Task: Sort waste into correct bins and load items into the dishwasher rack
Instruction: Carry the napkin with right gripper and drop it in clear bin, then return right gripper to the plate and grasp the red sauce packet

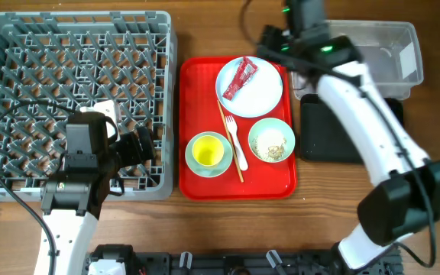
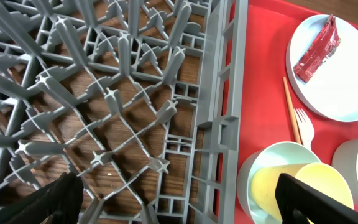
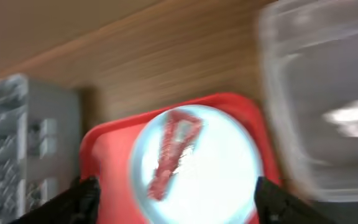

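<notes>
red wrapper (image 1: 240, 79) on pale-blue plate (image 1: 263, 97)

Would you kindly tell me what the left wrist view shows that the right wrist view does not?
Only the left wrist view: the yellow cup sitting in a bowl, the white fork and a wooden chopstick. Only the right wrist view: the clear plastic tub, blurred. Both share the pale-blue plate carrying the red wrapper, the red tray and the grey dishwasher rack.

Fork (image 1: 237, 143) and chopstick (image 1: 228, 130) lie on red tray (image 1: 197, 92).
</notes>
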Robot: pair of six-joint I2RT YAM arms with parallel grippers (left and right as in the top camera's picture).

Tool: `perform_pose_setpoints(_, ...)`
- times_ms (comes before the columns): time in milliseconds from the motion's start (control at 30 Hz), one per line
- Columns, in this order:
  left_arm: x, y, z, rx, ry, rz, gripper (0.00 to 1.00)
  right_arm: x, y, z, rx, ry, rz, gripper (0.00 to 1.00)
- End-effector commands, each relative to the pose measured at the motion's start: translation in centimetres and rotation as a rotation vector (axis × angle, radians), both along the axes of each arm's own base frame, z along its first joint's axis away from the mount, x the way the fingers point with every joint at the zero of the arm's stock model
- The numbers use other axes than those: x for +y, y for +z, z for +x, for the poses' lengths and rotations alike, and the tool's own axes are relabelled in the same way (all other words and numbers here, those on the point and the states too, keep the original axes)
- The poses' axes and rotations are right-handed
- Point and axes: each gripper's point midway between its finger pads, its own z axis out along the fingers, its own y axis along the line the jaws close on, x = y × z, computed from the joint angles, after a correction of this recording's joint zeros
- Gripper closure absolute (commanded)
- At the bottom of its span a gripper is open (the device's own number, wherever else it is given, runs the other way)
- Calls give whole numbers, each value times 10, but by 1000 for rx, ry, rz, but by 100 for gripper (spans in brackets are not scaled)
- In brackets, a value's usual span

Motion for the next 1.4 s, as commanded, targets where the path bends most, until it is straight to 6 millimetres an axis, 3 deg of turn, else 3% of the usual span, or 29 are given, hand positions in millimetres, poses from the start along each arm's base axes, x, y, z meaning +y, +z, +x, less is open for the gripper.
perform_pose_setpoints(0,-1,9,3,-23,-16,-3,0,32,-44,-4,51,30,-98,16)
perform_pose_setpoints(167,-1,9,3,-23,-16,-3,0,56,-104,-9,153,4,-109,17)
perform_pose_setpoints(300,-1,9,3,-23,-16,-3,0,65,-156,-18,259,-57,-106,30)
perform_pose_setpoints(500,-1,9,3,-23,-16,-3,0,69,-196,-28,348,-57,-106,32)
perform_pose_setpoints(600,-1,9,3,-22,-16,-3,0,68,-197,-29,352,-55,-112,49)
perform_pose_setpoints(733,-1,9,3,-22,-16,-3,0,63,-199,-36,384,-58,-130,87)
perform_pose_setpoints(767,-1,9,3,-23,-16,-3,0,58,-196,-37,392,-64,-135,95)
perform_pose_setpoints(900,-1,9,3,-23,-16,-3,0,37,-157,-30,353,-75,-121,96)
perform_pose_setpoints(1000,-1,9,3,-23,-16,-3,0,20,-113,-19,262,-84,-113,96)
perform_pose_setpoints(1067,-1,9,3,-23,-16,-3,0,-6,-66,-9,154,-138,-111,96)
perform_pose_setpoints(1133,-1,9,3,-23,-16,-3,0,-19,-33,-5,89,-163,-65,96)
perform_pose_setpoints(1167,-1,9,3,-23,-16,-3,0,-19,-26,-5,78,-155,-43,95)
perform_pose_setpoints(1200,-1,9,3,-23,-16,-3,0,-16,-22,-4,70,-134,-30,87)
perform_pose_setpoints(1267,-1,9,3,-23,-16,-3,0,-9,-26,-4,75,-96,-25,60)
perform_pose_setpoints(1367,-1,9,3,-23,-16,-3,0,9,-42,-3,93,-64,-28,44)
